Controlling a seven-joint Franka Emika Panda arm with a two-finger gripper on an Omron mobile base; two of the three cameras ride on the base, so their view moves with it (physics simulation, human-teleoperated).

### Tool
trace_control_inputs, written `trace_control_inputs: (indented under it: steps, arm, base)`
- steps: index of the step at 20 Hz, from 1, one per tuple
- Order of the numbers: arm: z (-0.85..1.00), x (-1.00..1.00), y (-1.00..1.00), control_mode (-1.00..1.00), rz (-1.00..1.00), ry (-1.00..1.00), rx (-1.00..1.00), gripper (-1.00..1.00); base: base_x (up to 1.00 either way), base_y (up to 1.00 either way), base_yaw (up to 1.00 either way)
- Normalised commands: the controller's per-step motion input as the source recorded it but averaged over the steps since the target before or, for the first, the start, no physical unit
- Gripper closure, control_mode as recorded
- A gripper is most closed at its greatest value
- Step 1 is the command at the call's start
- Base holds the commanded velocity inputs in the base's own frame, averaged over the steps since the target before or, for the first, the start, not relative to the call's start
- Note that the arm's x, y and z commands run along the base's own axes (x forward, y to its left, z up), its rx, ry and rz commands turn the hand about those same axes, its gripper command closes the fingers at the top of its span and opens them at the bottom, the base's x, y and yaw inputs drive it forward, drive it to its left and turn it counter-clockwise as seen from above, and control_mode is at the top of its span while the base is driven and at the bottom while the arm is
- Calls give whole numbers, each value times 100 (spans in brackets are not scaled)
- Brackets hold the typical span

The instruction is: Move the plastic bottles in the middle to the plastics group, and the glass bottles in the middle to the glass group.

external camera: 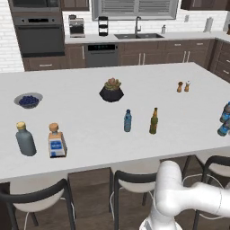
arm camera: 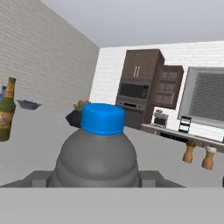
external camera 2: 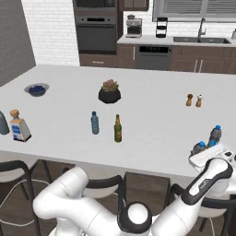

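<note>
My gripper point(arm camera: 94, 178) is shut on a blue-capped plastic bottle point(arm camera: 98, 148) that stands right in front of the hand camera. From the right base, the hand point(external camera 2: 209, 159) sits at the counter's near right edge, against that bottle point(external camera 2: 199, 147) and beside another water bottle point(external camera 2: 215, 134) of the plastics group point(external camera: 225, 118). In the middle stand one small blue water bottle point(external camera: 127, 120) and the slim olive-green glass bottle point(external camera: 153, 121), upright and apart. The glass group is at the near left: a stout grey bottle point(external camera: 25, 139) and a squarish clear bottle point(external camera: 56, 140).
A succulent in a black pot point(external camera: 111, 90) stands behind the middle bottles. A bowl of blueberries point(external camera: 28, 100) is at the far left and two small shakers point(external camera: 183, 86) at the back right. Stools point(external camera: 130, 179) line the counter's near edge.
</note>
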Motion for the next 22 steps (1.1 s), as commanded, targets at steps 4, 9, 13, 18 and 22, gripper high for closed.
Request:
trace_control_inputs:
  steps: [4,9,13,18,22]
  arm:
    - [-8,2,7,-100,-2,-5,-14,100]
    - [-24,0,7,-100,-5,0,-25,100]
    - [-30,10,1,-100,-4,2,-20,100]
    - [-23,22,-5,-100,-5,13,-5,100]
    - [-18,26,-13,-100,-4,21,0,100]
  base:
    - [0,0,0]
    - [0,0,0]
    - [0,0,0]
    - [0,0,0]
    - [0,0,0]
